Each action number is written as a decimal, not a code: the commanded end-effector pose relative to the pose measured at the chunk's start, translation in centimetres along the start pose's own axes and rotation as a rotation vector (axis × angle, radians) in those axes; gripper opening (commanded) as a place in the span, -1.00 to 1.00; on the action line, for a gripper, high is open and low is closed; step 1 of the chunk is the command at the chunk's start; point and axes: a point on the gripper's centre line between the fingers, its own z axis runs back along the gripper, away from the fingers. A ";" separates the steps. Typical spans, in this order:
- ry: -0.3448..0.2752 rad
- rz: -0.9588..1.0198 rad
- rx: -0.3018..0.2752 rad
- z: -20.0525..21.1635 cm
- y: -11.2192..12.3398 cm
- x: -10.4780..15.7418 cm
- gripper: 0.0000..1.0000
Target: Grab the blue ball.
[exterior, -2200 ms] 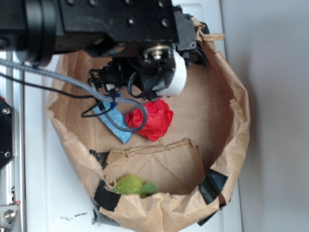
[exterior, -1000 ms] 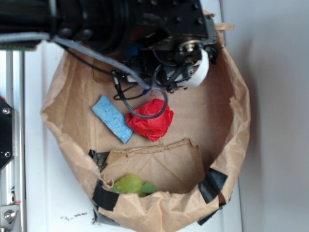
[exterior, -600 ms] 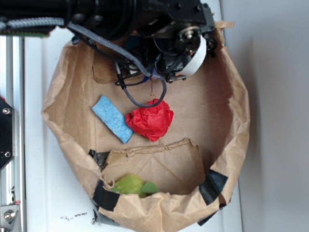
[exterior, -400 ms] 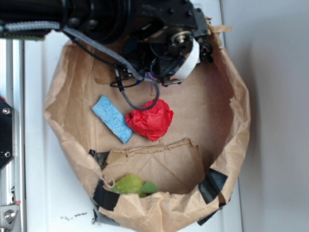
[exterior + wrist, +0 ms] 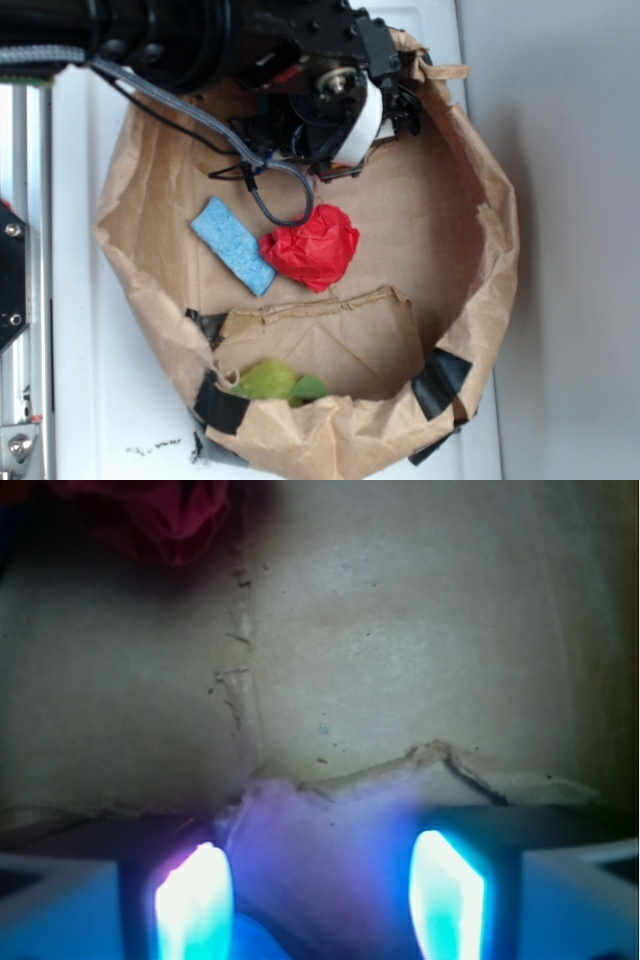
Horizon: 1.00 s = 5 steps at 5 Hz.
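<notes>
In the wrist view a rounded blue shape [image 5: 262, 940], apparently the blue ball, peeks in at the bottom edge just inside the left finger; most of it is cut off. My gripper [image 5: 320, 900] is open, its glowing fingertips [image 5: 195, 900] wide apart over the brown paper floor, gripping nothing. In the exterior view the black arm and white wrist [image 5: 355, 110] hang over the bag's far rim and hide the ball. The crumpled red paper wad [image 5: 315, 247] lies ahead of the gripper, in the wrist view's top left corner [image 5: 160, 515].
Everything sits inside a crumpled brown paper bag [image 5: 495, 230] with raised walls and black tape patches [image 5: 440, 385]. A flat light-blue sponge [image 5: 232, 245] lies left of the red wad. A yellow-green ball [image 5: 268, 380] rests by the near wall behind a torn paper flap [image 5: 330, 335].
The arm has moved down and a little left along the bag's far side over the last second. Its cable loop has shifted off the red wad. Objects on the bag floor have not moved.
</notes>
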 end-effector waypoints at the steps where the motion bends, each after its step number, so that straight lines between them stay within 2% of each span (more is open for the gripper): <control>1: 0.017 0.049 0.027 0.5 0.8 -0.1 -1.00; 3: 0.020 0.067 -0.001 2.4 0.8 -0.8 -1.00; 4: -0.006 0.048 -0.045 5.0 -0.2 -0.9 1.00; 5: -0.038 0.046 -0.052 7.0 -1.3 -0.9 1.00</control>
